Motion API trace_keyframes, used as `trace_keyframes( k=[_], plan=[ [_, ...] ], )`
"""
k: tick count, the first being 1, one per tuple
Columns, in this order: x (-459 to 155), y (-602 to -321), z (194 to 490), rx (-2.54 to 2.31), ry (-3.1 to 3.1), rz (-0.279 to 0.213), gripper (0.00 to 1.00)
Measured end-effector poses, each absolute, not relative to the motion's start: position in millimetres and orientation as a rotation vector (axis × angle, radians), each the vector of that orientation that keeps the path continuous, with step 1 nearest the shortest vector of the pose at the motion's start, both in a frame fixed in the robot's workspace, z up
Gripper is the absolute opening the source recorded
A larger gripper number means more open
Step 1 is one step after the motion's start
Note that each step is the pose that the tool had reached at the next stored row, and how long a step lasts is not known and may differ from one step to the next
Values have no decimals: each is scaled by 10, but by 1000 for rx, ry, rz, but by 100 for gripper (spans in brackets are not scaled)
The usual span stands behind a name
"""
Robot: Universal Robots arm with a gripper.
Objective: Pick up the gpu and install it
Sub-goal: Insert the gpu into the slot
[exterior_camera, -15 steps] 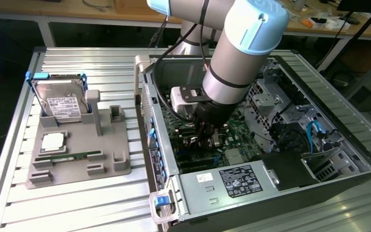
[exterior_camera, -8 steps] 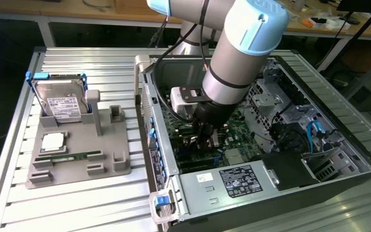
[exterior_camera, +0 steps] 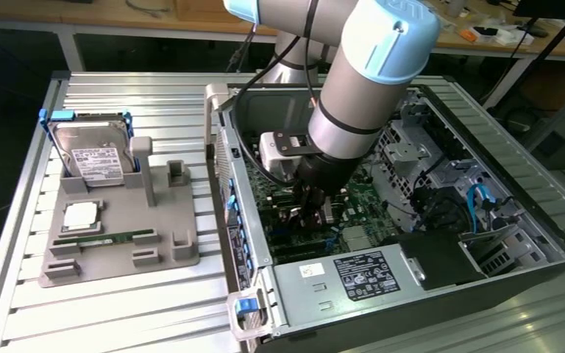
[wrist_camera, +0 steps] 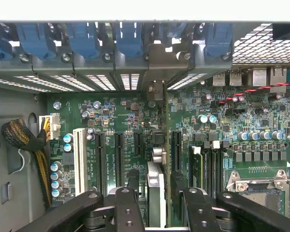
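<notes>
Slatted aluminium table (exterior_camera: 115,309), wooden benches (exterior_camera: 115,15) behind

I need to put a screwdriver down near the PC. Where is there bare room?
Bare ribbed table lies in front of the grey parts holder, and a strip runs behind the hard drive. Inside the computer case it is crowded: the gripper sits over the motherboard holding the gpu.

green motherboard (wrist_camera: 135,121), blue slot clips (wrist_camera: 130,41), grey parts tray (exterior_camera: 115,243)
</notes>
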State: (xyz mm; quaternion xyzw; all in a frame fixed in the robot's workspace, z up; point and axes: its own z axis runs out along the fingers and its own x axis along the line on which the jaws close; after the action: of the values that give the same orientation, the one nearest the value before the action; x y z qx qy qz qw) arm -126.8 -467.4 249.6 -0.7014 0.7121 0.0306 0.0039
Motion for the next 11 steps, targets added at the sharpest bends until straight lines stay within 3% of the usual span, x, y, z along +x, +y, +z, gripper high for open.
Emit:
trace_keyframes(
  k=[11],
  plan=[
    [-1268,-4674,2494,-2198,2231,96,40]
  ],
)
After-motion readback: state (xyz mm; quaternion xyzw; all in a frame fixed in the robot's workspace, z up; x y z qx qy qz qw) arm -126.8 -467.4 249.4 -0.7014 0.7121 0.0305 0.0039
